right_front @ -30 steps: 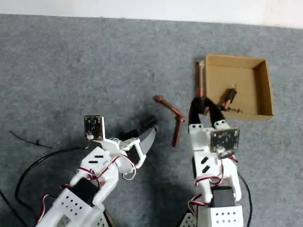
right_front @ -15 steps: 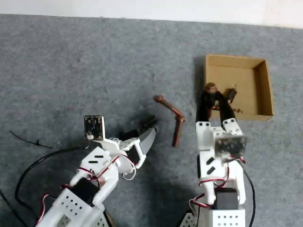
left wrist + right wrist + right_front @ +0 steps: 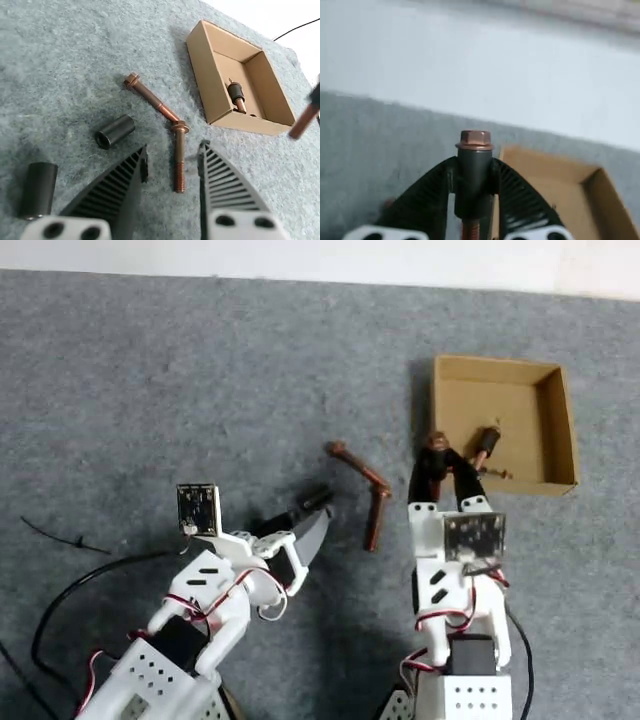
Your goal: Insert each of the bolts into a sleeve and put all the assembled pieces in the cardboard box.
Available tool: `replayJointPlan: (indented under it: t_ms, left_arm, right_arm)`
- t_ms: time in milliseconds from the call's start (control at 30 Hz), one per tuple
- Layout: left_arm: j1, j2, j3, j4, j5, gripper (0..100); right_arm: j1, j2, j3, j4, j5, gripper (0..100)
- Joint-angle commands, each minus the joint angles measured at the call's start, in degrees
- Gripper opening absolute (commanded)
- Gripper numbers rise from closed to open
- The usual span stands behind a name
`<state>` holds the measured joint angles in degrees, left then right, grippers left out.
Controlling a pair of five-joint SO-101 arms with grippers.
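One sleeved bolt [image 3: 474, 175] clamped in right pincer [image 3: 442, 460] beside the cardboard box [image 3: 557, 420].
Left pincer [image 3: 174, 150] wide, near loose bolts [image 3: 151, 98].

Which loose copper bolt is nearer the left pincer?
The copper bolt lying in line with the open left pincer; the other bolt, angled off from its head, lies farther away.

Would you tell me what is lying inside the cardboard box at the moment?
One assembled piece, a bolt in a black sleeve, and another bolt piece lie on the cardboard box floor. The right gripper, shut on a second sleeved bolt, hides the box corner nearest it.
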<state>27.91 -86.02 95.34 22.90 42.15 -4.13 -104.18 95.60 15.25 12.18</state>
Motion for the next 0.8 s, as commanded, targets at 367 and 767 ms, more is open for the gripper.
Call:
replayJointPlan:
  t_ms: [367,767]
  left_arm:
    - [-0.3,-0.6,-0.2,-1.0,-0.3,16]
    - [-0.7,-0.6,-0.2,-1.0,-0.4,16]
  right_arm:
    - [4.3,13.4,-7.3,2.9,-0.5,0.5]
    - [10.9,69.8,-46.8,2.9,-17.4,0.5]
